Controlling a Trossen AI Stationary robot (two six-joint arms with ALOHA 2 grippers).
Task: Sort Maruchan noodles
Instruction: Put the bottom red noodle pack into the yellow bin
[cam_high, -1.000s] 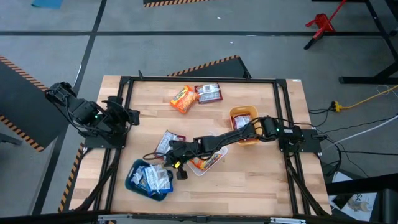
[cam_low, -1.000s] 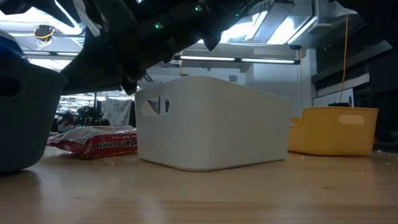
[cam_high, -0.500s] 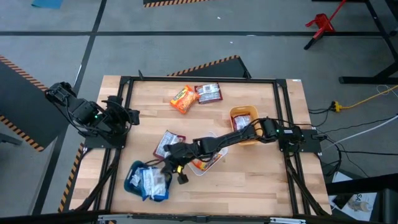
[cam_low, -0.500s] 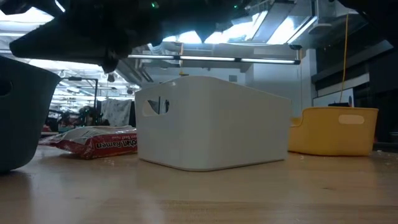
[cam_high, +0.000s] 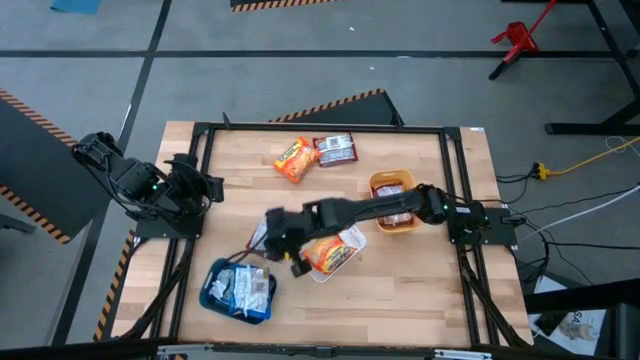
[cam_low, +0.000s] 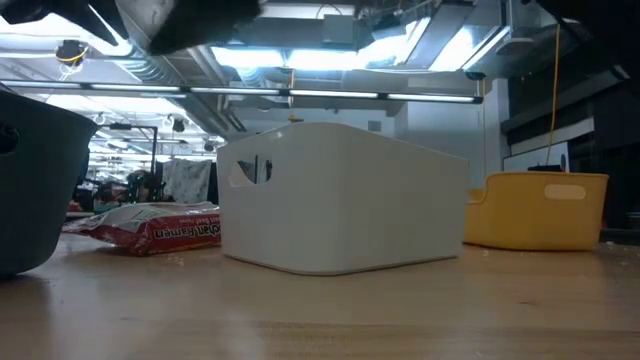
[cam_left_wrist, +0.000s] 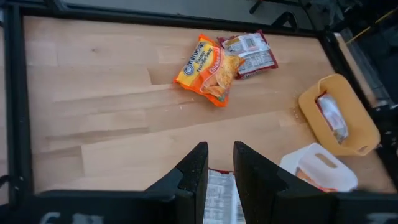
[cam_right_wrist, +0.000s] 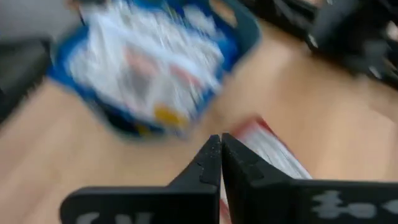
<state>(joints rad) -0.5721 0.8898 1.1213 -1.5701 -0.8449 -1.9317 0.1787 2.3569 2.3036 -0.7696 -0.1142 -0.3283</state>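
Noodles are spread over the desk in a few spots. An orange packet and a dark red packet lie touching each other, well apart from both arms. In the left wrist view the same two show, the orange one and the dark red one.

A blue bin holds packets with blue and white print. A white bin holds an orange packet. A yellow-orange bin holds one more packet, and its colour is hard to tell.

The right arm reaches across the desk. Its fingers are over another dark red packet, between the blue bin and the white bin. In the right wrist view the fingers are pressed together with nothing between them. The blue bin with its packets is just ahead of them, and the red and white packet lies on the desk close beside the tips.

The left arm waits at the edge of the desk, away from the packets. Its fingers are a little apart with nothing in them, as the left wrist view shows.

From desk height the white bin stands in the middle, the yellow-orange bin is off to one side, and the dark red packet lies flat on the other side.
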